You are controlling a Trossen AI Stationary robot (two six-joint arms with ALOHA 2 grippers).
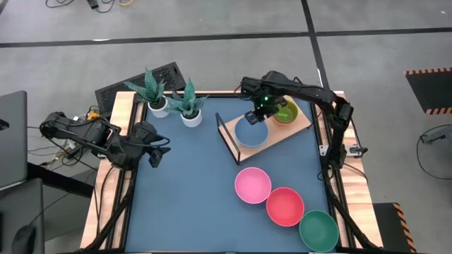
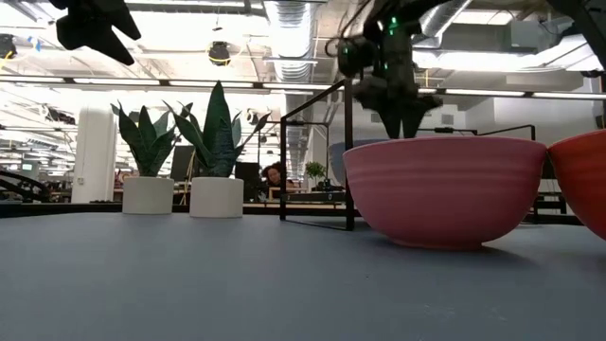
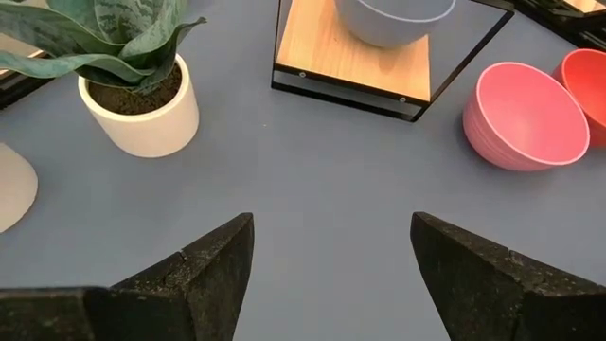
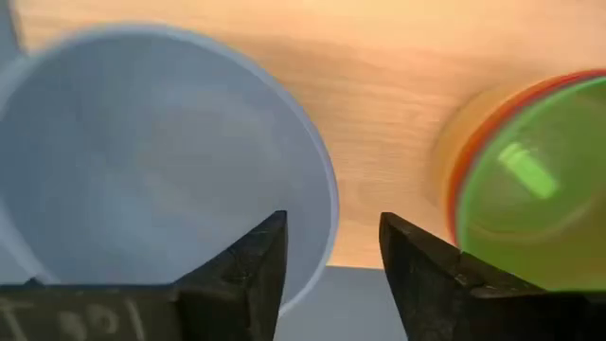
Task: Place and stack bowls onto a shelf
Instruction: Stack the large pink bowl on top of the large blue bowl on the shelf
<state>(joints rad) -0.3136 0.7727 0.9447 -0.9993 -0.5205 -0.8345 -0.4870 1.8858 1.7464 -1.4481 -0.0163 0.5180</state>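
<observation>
The blue bowl (image 1: 251, 132) stands on the light-wood shelf (image 1: 296, 125) at the far right. Beside it is a stack of small bowls with the lime green one (image 1: 285, 111) on top; red and yellow rims show beneath it in the right wrist view (image 4: 454, 161). My right gripper (image 1: 256, 116) hangs open over the blue bowl's rim (image 4: 327, 199), one finger above the inside and one outside, touching nothing that I can see. My left gripper (image 1: 159, 149) is open and empty above the table's left side. The pink (image 1: 252, 185), coral-red (image 1: 284, 206) and dark green (image 1: 318, 231) bowls rest on the table. The purple bowl is out of view.
Two white pots with spiky plants (image 1: 157, 95) (image 1: 189, 106) stand at the far edge, left of the shelf's black wire frame (image 1: 224, 134). The three larger bowls line the near right. Bare blue table lies across the middle and left (image 1: 191, 197).
</observation>
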